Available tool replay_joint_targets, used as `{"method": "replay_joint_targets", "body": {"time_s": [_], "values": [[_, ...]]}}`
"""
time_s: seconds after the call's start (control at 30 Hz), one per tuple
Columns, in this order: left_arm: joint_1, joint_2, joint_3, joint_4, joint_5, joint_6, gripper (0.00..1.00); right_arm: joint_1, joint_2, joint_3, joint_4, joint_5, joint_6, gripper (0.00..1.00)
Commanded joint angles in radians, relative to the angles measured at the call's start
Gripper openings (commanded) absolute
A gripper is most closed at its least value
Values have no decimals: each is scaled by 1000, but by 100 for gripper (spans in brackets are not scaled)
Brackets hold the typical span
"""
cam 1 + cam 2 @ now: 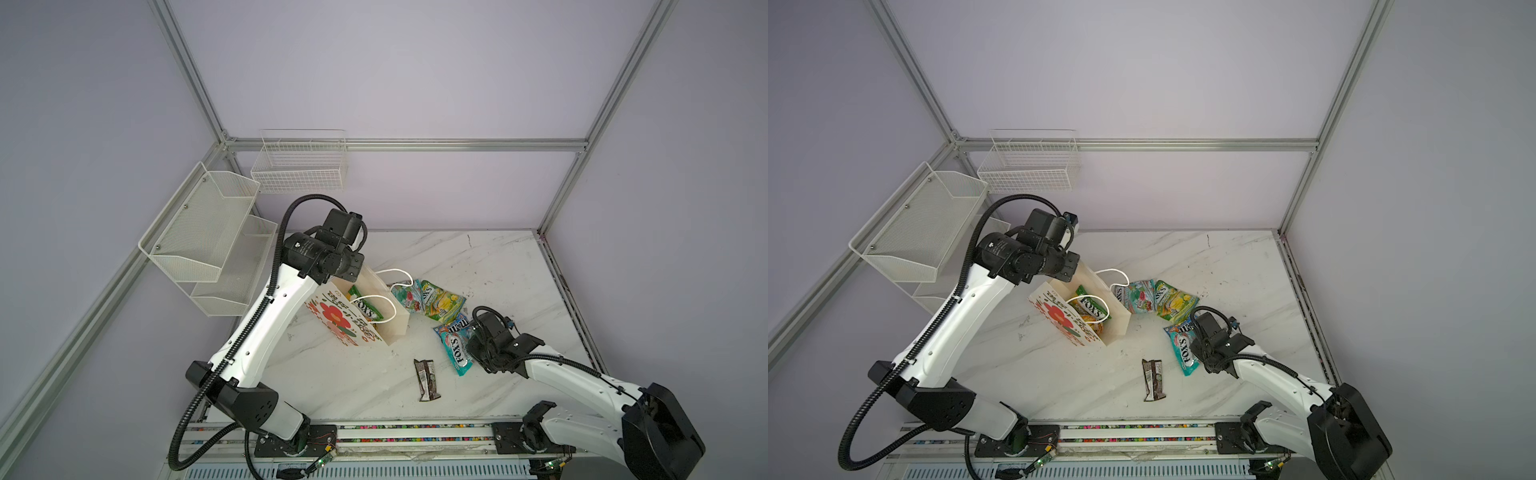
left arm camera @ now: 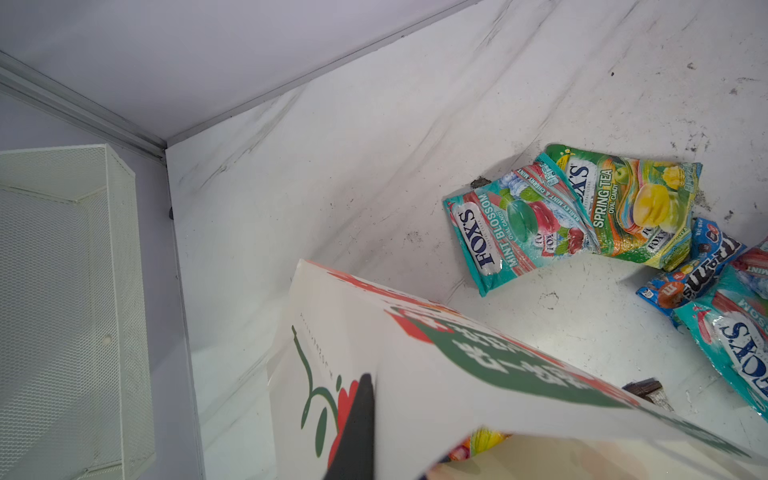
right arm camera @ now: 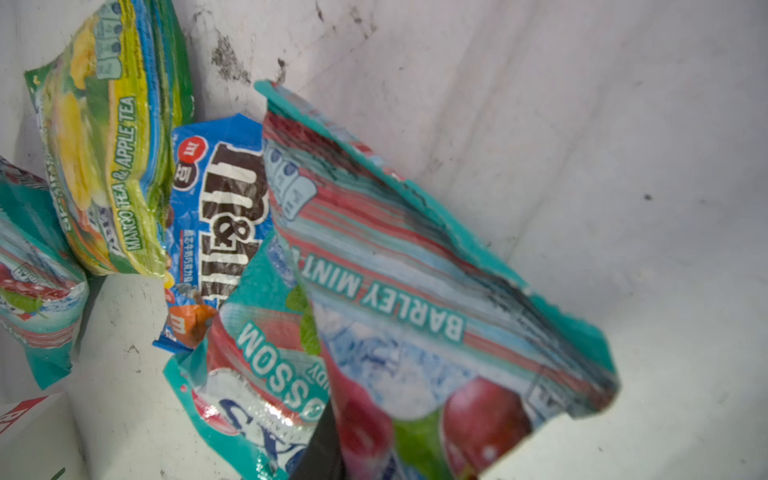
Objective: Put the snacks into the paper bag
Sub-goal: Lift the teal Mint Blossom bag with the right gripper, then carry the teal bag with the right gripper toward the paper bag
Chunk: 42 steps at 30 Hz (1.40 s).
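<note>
The snacks [image 2: 519,224] are glossy crinkled plastic, the paper bag [image 2: 415,407] matt, the tabletop [image 1: 478,257] smooth marble-patterned, the baskets [image 1: 199,232] metal mesh.

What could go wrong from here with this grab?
The right gripper pinches only a crumpled fold of the teal FOX'S packet; it may slip. The m&m's packet lies partly under it and could drag along. A cord handle crosses the mouth of the paper bag and might snag the packet.

place: robot lab cell | signs: aluminium frame [image 1: 407,144], blank walls [image 1: 415,75], 2 arms [image 1: 266,324] on base rail [image 1: 415,434]
</note>
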Motion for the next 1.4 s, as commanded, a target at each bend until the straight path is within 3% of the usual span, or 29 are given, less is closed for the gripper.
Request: {"method": "replay_joint_targets", "body": {"time_s": [0.0, 0.2, 0.63, 1.37], "values": [[-1, -30, 4, 57, -9, 19, 0, -3, -41, 34, -40, 23, -50, 11], [-1, -32, 4, 56, -7, 16, 0, -4, -98, 49, -4, -18, -129, 0], [-1, -30, 11, 52, -11, 16, 0, -2, -199, 182, -59, -1, -338, 0], [-1, -20, 30, 44, -14, 16, 0, 10, -320, 227, 147, -287, -506, 0]]}}
